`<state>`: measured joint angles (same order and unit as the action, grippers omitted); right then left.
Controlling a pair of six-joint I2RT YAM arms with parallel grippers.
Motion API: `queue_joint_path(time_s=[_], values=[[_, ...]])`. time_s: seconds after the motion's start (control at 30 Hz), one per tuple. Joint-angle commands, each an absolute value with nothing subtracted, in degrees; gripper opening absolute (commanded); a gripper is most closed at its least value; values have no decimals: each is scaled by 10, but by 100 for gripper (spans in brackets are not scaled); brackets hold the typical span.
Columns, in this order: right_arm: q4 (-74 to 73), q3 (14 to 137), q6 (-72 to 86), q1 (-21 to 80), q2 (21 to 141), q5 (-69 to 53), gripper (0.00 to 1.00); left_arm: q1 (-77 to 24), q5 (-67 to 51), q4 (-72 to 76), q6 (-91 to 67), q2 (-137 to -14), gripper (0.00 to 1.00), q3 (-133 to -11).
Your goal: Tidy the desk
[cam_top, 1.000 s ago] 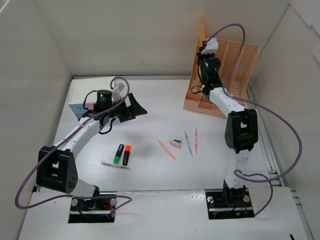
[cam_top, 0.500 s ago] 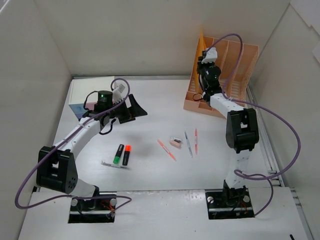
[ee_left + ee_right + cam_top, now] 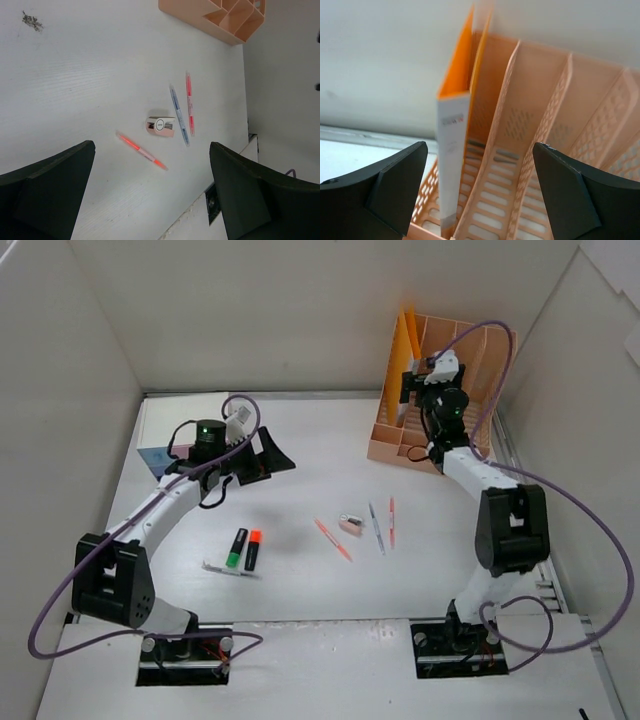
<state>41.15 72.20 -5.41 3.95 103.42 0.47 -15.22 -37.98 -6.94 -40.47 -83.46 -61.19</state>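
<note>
The desk (image 3: 310,445) is a white tabletop between tall white walls. At its back right stands a peach file rack (image 3: 470,355). An orange folder (image 3: 405,335) with a white spine (image 3: 454,150) stands upright in the rack's leftmost slot. My right gripper (image 3: 412,390) (image 3: 480,195) hovers open in front of that slot, its fingers either side of the folder's spine and a divider, touching nothing. Over the left half of the desk, my left gripper (image 3: 265,462) (image 3: 150,200) is wide open and holds nothing.
Mid-desk lie an orange pen (image 3: 333,539) (image 3: 141,150), a small pink item (image 3: 351,524) (image 3: 160,126), a blue pen (image 3: 376,528) and a pink pen (image 3: 392,521). Green (image 3: 236,547) and orange (image 3: 253,550) highlighters and a white pen (image 3: 230,570) lie front left.
My right gripper has opened and let go of the orange folder, then drawn back to the right; the folder now stands alone in the rack. The left arm has not moved.
</note>
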Motion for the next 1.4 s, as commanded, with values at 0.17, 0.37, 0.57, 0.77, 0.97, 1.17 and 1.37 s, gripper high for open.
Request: queue_joint_path(time_s=[0.17, 0.37, 0.57, 0.77, 0.97, 1.17, 1.37], values=[[344, 647, -74, 26, 762, -201, 79, -188, -233, -196, -337, -816, 88, -757], [33, 735, -82, 40, 787, -487, 0, -239, -64, -371, -315, -878, 33, -913], [-44, 686, -149, 146, 752, -476, 79, -199, -104, -355, -331, -780, 24, -773], [-58, 646, -97, 193, 753, -398, 56, -29, -119, -339, -318, -691, 54, -634], [-108, 655, -75, 206, 783, -348, 14, 35, -103, -318, -251, -721, 96, -646], [-114, 652, -73, 205, 771, -332, 20, 48, -103, -263, -204, -778, 67, -677], [-115, 645, -80, 204, 769, -323, 8, 48, -84, -204, -177, -827, 47, -690]])
